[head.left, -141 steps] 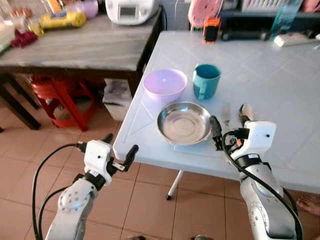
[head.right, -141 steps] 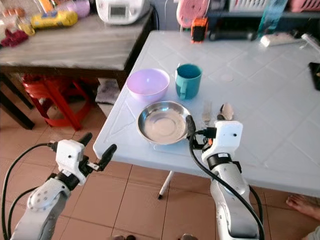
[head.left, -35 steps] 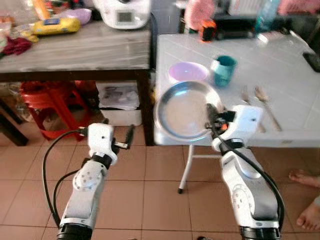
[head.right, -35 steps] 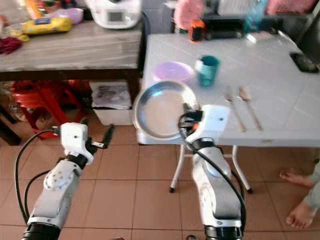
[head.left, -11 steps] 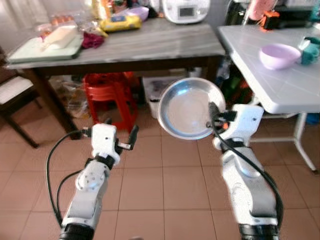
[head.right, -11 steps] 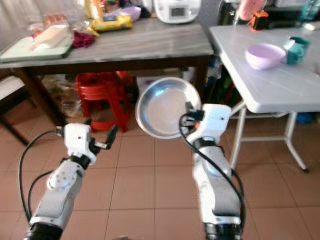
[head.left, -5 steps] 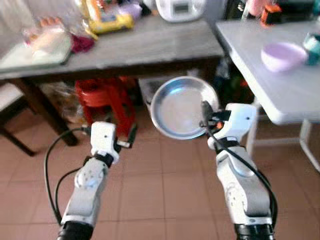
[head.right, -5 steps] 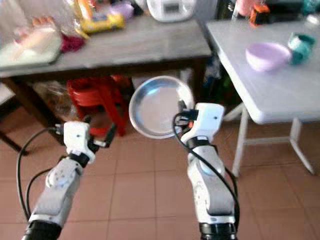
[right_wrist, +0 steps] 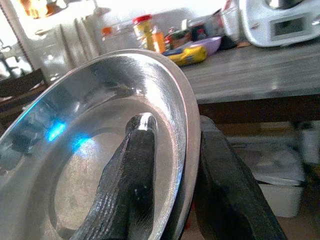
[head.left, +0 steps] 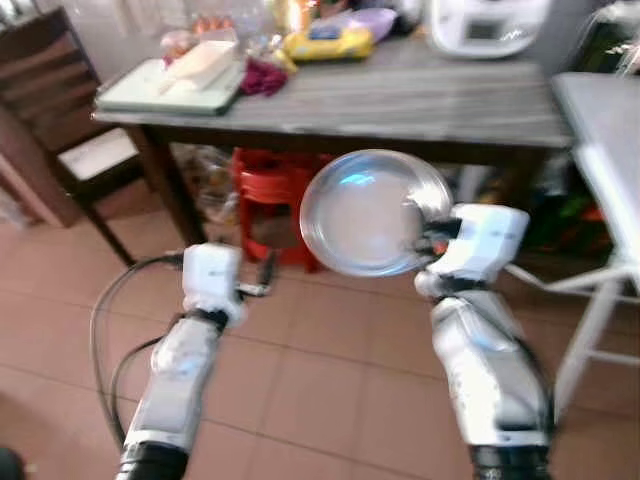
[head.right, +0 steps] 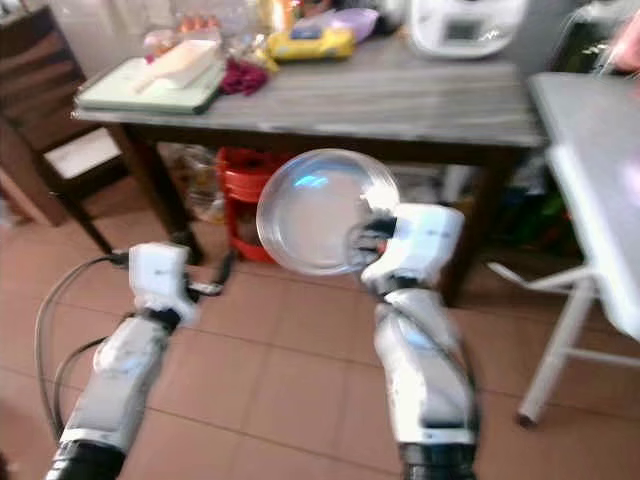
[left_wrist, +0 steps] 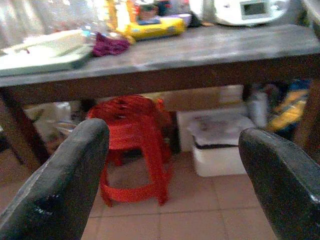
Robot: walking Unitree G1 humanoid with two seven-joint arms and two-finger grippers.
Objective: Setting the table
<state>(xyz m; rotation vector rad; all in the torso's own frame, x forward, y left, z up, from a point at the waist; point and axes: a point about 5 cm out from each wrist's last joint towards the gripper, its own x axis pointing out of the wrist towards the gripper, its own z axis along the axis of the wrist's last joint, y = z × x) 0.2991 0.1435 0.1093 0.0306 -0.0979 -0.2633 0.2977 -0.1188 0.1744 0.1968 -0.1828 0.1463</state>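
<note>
My right gripper (head.left: pixel 428 232) is shut on the rim of a round steel plate (head.left: pixel 368 212), held up in the air over the tiled floor in front of a grey wooden table (head.left: pixel 400 95). In the right wrist view one black finger (right_wrist: pixel 127 185) lies inside the steel plate (right_wrist: pixel 95 165) and the other finger (right_wrist: pixel 225 195) presses behind the rim. My left gripper (head.left: pixel 255 285) hangs low and open over the floor; its two fingers (left_wrist: pixel 60 185) stand wide apart with nothing between them.
The grey table carries a green tray (head.left: pixel 165 88), a yellow packet (head.left: pixel 328 42), a purple bowl (head.left: pixel 370 20) and a white cooker (head.left: pixel 488 22). Red stools (head.left: pixel 270 185) stand under it. A dark wooden chair (head.left: pixel 75 130) is at left, the white table's edge (head.left: pixel 605 140) at right.
The camera has turned left: the white table with the purple bowl has slid out to the right and the grey table is now ahead. The plate stays in my right gripper.
</note>
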